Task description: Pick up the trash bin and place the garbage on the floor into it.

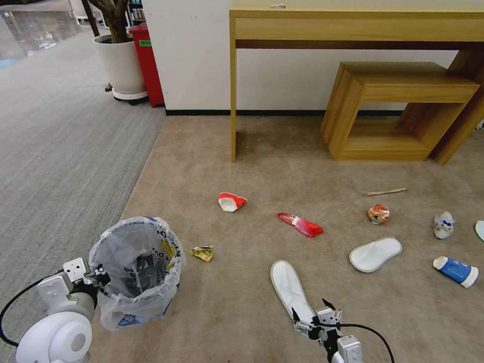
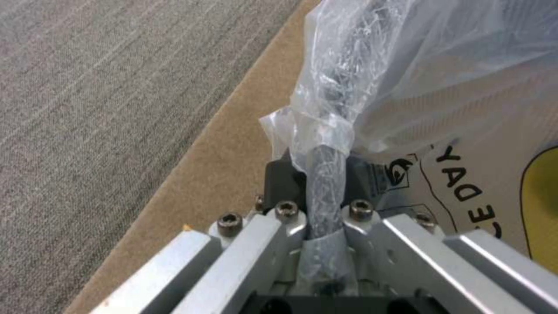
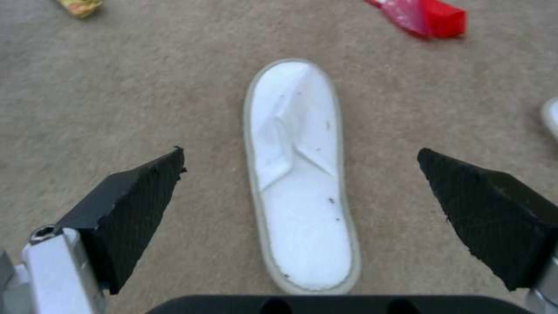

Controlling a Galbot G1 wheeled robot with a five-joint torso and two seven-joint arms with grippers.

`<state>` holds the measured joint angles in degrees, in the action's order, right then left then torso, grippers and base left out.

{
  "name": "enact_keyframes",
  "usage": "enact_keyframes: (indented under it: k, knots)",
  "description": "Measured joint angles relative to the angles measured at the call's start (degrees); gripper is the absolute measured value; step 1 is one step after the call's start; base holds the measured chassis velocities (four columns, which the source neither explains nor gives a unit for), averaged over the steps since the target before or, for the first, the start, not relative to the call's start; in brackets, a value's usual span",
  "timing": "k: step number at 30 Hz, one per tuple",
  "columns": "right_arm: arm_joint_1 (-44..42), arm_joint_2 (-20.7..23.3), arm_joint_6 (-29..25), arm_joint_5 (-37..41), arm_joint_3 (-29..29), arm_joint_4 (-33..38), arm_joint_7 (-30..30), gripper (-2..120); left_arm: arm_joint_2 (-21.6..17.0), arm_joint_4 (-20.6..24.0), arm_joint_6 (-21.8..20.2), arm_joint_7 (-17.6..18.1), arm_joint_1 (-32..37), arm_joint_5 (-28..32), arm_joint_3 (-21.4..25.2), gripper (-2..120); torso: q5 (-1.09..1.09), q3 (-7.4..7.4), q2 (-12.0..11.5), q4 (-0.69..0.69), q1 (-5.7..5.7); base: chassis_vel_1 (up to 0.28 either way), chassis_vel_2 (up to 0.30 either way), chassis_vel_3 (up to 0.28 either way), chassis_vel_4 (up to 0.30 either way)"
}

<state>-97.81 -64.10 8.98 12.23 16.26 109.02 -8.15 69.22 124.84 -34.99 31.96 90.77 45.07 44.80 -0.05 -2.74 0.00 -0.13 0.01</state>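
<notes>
The trash bin [image 1: 143, 302], lined with a crinkled clear bag, is at the lower left. My left gripper [image 1: 99, 276] is shut on its near rim; the left wrist view shows the bag-wrapped rim [image 2: 325, 183] pinched between the jaws. Garbage lies across the tan carpet. A white slipper [image 1: 288, 286] lies just ahead of my right gripper [image 1: 311, 308], which hangs open above the slipper's heel [image 3: 302, 218], with one black finger [image 3: 128, 205] on each side. Beyond it are a red wrapper [image 1: 301, 225], a yellow wrapper [image 1: 202, 253], a red-and-white cup [image 1: 231, 201], a crushed can [image 1: 378, 214] and a second slipper [image 1: 375, 254].
A wooden stick [image 1: 386, 192], a crumpled cup [image 1: 443, 224] and a blue-and-white container [image 1: 456, 271] lie to the right. A wooden desk [image 1: 233, 91] and a low wooden stool [image 1: 398, 108] stand against the back wall. A white planter [image 1: 121, 65] and a red box [image 1: 148, 65] stand by the grey carpet on the left.
</notes>
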Motion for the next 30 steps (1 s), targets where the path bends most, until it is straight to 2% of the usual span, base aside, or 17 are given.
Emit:
enact_keyframes:
  k: [5, 18, 25, 30]
  knots:
    - [0.8, 0.7, 0.7, 2.1, -1.9, 0.0, 0.7, 100, 0.7, 0.0, 0.0, 0.0, 0.1, -0.6, -0.4, 0, 0.0, 0.0, 0.0, 0.0, 0.0, 0.0, 0.0, 0.0, 0.0]
    - [3.3, 1.0, 3.4, 1.8, -4.8, -1.3, -0.9, 100, 1.2, 0.0, 0.0, 0.0, 0.0, -1.2, -0.9, 0, 0.0, 0.0, 0.0, 0.0, 0.0, 0.0, 0.0, 0.0, 0.0]
    - [5.8, 0.6, 3.5, 1.8, -6.2, -3.5, -1.4, 100, 1.5, 0.7, 0.0, 0.0, 0.4, -1.3, -0.9, 0, 0.0, 0.0, 0.0, 0.0, 0.0, 0.0, 0.0, 0.0, 0.0]
    - [9.9, 0.0, 3.3, 2.4, -8.0, -7.7, -1.8, 100, 1.9, 1.4, 0.0, 0.1, 0.7, -1.4, -0.8, 0, 0.0, 0.01, 0.0, 0.0, 0.0, 0.0, 0.0, 0.0, 0.0]
